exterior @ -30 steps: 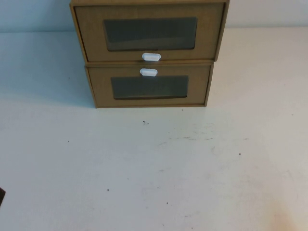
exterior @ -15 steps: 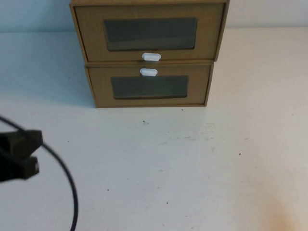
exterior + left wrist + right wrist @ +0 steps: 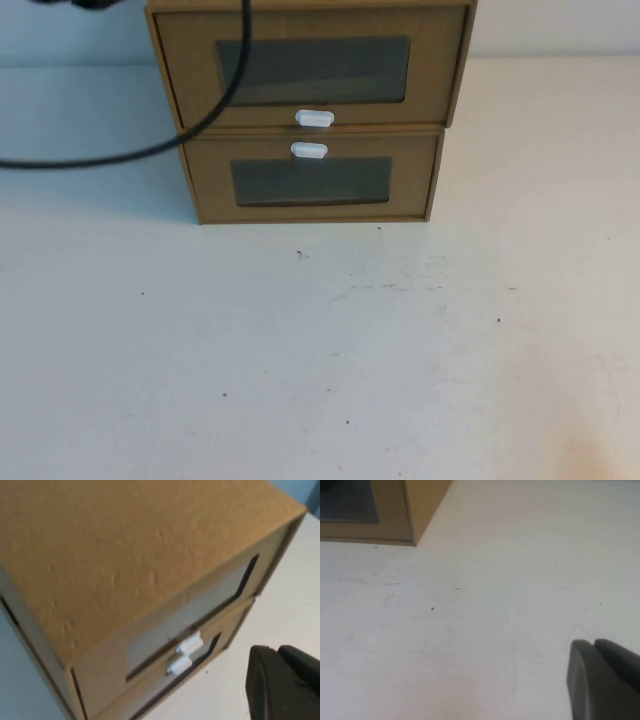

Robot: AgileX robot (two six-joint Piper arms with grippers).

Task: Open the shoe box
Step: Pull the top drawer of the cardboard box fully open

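Two brown cardboard shoe boxes are stacked at the back of the table, the upper box (image 3: 310,65) on the lower box (image 3: 310,185). Each has a dark window and both fronts are closed. The upper white handle (image 3: 314,118) sits just above the lower white handle (image 3: 309,151). My left gripper (image 3: 277,652) hovers above and to the left of the stack, shut and holding nothing, looking down on the upper box's top (image 3: 125,545) and both handles (image 3: 185,652). My right gripper (image 3: 594,644) is shut and empty over bare table to the right of the boxes.
The left arm's black cable (image 3: 150,150) loops across the upper box's left front corner. The white table (image 3: 330,350) stretches in front of the boxes, with small dark specks. The lower box's right corner (image 3: 420,505) shows in the right wrist view.
The left arm has come up from the near left edge to the far top left, above the boxes. Its cable now hangs across the stack's left side. The boxes have not moved.
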